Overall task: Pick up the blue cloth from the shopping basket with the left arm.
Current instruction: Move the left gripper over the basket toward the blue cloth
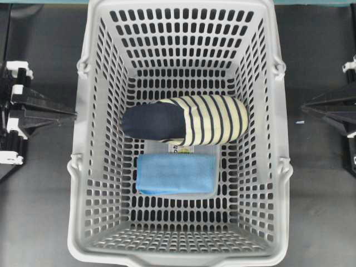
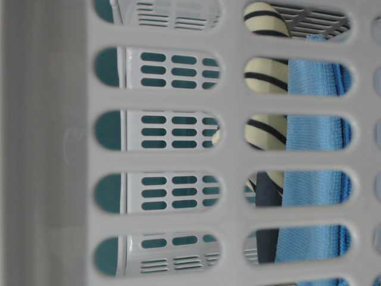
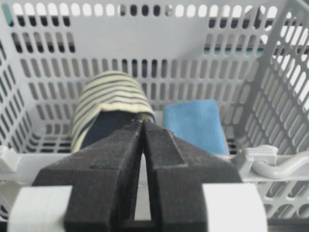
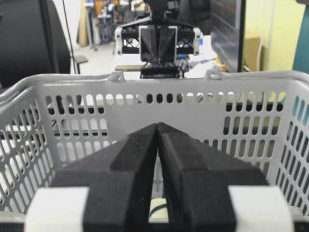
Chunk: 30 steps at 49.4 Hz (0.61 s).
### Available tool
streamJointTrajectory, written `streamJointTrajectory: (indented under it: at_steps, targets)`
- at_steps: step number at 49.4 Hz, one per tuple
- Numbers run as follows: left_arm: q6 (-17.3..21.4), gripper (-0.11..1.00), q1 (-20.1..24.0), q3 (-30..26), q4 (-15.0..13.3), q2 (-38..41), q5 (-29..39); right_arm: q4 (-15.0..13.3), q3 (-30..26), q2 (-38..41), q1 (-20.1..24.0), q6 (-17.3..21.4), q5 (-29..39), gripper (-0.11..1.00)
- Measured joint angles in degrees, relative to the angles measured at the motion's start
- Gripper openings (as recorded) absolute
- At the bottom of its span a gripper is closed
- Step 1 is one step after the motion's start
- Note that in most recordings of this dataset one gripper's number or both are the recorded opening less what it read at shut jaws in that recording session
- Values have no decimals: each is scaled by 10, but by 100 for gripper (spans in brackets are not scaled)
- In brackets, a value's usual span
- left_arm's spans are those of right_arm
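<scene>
Plainly, the left gripper [image 3: 143, 122] had its jaws pressed together on nothing, poised outside the shopping basket [image 1: 83, 167] at its left wall, and the right gripper [image 4: 158, 126] was likewise closed and empty outside the opposite wall. The blue cloth [image 1: 176, 173] lay flat on the basket floor, just beside the navy and cream striped bundle [image 1: 186, 120] on the near side. A pale label [image 1: 183, 148] peeked out between cloth and bundle, its print too small to read.
</scene>
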Motion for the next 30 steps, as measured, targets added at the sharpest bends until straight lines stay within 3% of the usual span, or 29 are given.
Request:
streamJointTrajectory:
  at_steps: [11,18,30]
  targets:
    - [-38,1,-28,-54,20,26,87,1,0,1,0,4,0,-1]
    - [-40,1,-29,-118,20,53,178,2,-2,1,0,16,11,-1]
    - [-37,1,-42,-251,21,142,338,2,-8,0,0,28,90,0]
